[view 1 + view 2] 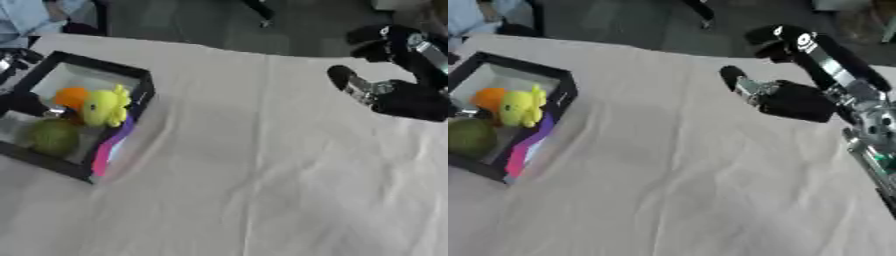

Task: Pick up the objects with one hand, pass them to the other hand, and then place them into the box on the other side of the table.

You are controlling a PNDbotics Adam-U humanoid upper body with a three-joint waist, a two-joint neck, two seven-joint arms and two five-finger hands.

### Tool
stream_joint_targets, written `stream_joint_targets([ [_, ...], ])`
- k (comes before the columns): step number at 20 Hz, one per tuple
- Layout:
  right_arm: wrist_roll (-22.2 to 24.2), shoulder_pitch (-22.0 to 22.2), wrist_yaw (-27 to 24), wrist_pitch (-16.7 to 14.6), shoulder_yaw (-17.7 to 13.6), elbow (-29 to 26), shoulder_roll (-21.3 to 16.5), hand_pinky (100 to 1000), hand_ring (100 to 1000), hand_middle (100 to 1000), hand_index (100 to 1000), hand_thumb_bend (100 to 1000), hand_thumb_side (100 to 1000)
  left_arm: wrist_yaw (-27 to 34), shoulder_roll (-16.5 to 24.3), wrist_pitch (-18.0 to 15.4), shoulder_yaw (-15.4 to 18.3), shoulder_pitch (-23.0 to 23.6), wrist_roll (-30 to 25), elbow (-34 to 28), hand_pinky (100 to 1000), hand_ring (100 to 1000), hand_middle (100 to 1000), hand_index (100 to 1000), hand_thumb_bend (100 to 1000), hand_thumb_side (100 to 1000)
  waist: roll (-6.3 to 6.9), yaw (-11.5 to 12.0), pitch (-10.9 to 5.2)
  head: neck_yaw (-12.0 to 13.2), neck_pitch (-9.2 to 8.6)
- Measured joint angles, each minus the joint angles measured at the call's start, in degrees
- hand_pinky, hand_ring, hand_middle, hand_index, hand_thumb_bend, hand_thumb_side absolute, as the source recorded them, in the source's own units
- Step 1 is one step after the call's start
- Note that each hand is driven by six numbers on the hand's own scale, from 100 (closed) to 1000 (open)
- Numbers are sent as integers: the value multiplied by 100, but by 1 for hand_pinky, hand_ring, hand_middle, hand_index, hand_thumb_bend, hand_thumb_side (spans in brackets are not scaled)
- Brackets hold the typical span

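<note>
My black right hand [785, 97] hangs empty, fingers relaxed, near the cloth-covered table's [262, 190] far right edge; left hand [22, 104] in the black-rimmed box [140, 85], mostly cut off, grip unclear.

One black box [138, 75] sits at the far left of the table. Inside it are three things: one yellow plush toy [106, 106], one orange ball [72, 97] and one green round fruit [53, 136]; the pink-and-purple is a print on the box's outer right side.
</note>
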Motion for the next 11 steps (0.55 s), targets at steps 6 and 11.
stream_joint_targets([
  [6,-116,7,-70,-2,-41,0,-18,869,810,801,828,394,479,-177,0,25,102,0,-30,2,814,771,738,809,1000,302,0,0,0,-32,4],
  [11,-402,144,-172,-64,-236,-1,-9,880,819,811,844,197,521,460,-170,74,551,178,950,-756,815,714,693,721,744,514,0,10,0,-461,85],
])
